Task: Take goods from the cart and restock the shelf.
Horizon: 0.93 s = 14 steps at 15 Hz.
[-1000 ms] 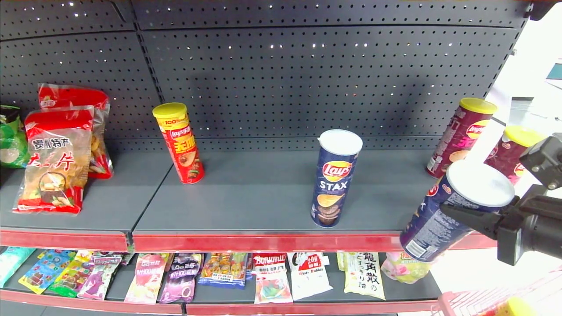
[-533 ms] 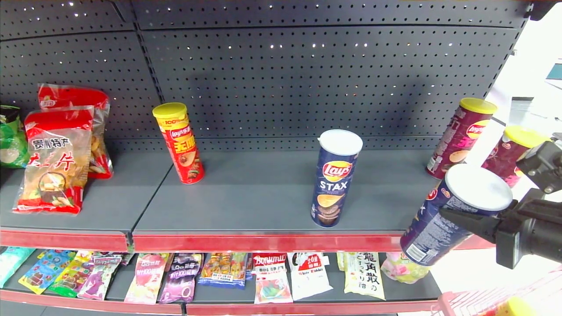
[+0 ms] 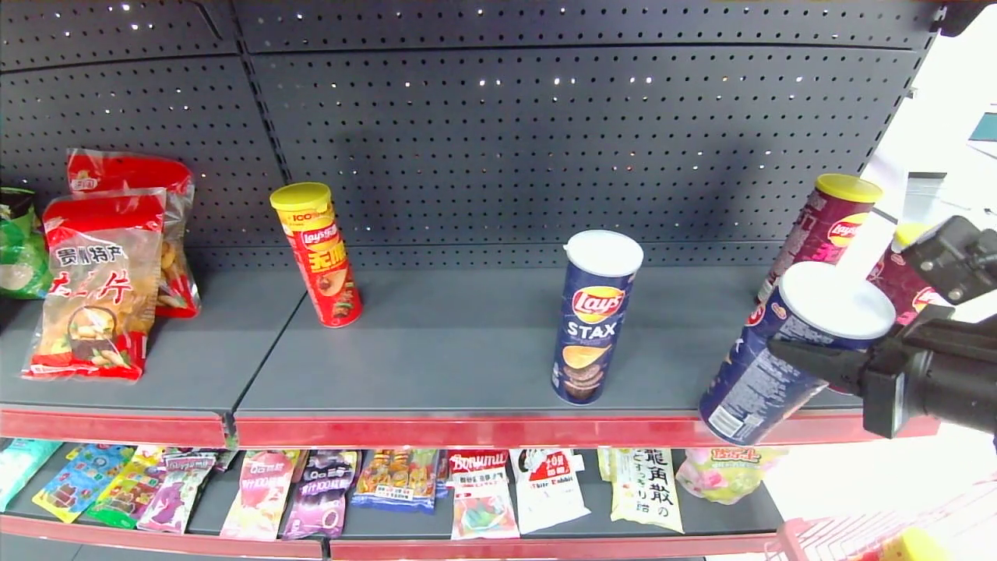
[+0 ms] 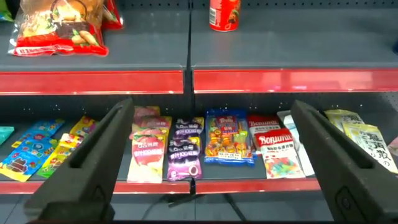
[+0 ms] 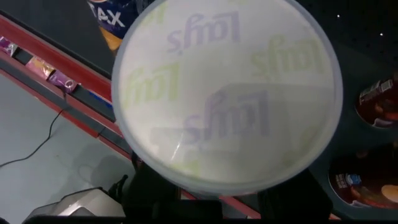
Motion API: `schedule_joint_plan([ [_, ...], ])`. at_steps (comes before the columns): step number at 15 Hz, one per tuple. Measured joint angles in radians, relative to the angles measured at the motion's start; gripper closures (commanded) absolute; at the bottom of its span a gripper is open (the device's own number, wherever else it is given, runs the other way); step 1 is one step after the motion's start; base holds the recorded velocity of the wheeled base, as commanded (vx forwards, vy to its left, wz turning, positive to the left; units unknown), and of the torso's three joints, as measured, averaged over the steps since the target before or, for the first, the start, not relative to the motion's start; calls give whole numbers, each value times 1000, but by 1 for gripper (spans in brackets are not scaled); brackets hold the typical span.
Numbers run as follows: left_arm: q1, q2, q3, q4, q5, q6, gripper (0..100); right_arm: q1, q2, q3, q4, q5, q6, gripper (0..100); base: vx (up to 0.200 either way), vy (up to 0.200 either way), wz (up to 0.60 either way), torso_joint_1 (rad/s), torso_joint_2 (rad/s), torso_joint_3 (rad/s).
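Nearest, at the right, the corner of the red wire cart point(image 3: 826, 538) shows a yellow-topped item point(image 3: 923, 545) inside, so by my judgement goods remain to be carried over; the left gripper point(image 4: 211, 109) hangs low in front of the lower tier of flat sweet packets point(image 4: 186, 155), its jaws spread wide with nothing between them.

A little farther, the right gripper point(image 3: 814, 343) is clenched on the dark blue cardboard crisp tube with a white plastic lid point(image 3: 748, 389), gripping it high, just under the lid; the tube is tilted, lid leaning to the right, and its base hangs at the red front strip near the right end of the grey metal shelf point(image 3: 436, 366); whether the base touches the strip I cannot tell.

Farther in, a matching dark blue tube point(image 3: 592, 319) stands upright mid-shelf, well apart from the held one; a red tube with a yellow lid point(image 3: 315, 253) stands to the left; red snack bags point(image 3: 97, 288) lean at the far left; two maroon tubes with yellow lids point(image 3: 822, 226) stand at the far right.

Restocking looks partly done; this tube has yet to be stood up and released, probably in the gap to the right of its twin.
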Motion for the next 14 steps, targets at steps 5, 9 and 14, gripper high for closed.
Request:
schedule_joint_plan([
  [5,0,0,0,0,0,0,0,-17,184,-161,-13,1,1,100,0,0,0,0,0,0],
  [9,0,0,0,0,0,0,0,-64,375,-369,-14,2,7,100,0,0,0,0,0,0],
  [14,0,0,0,0,0,0,0,-70,531,-549,-11,37,43,100,0,0,0,0,0,0],
])
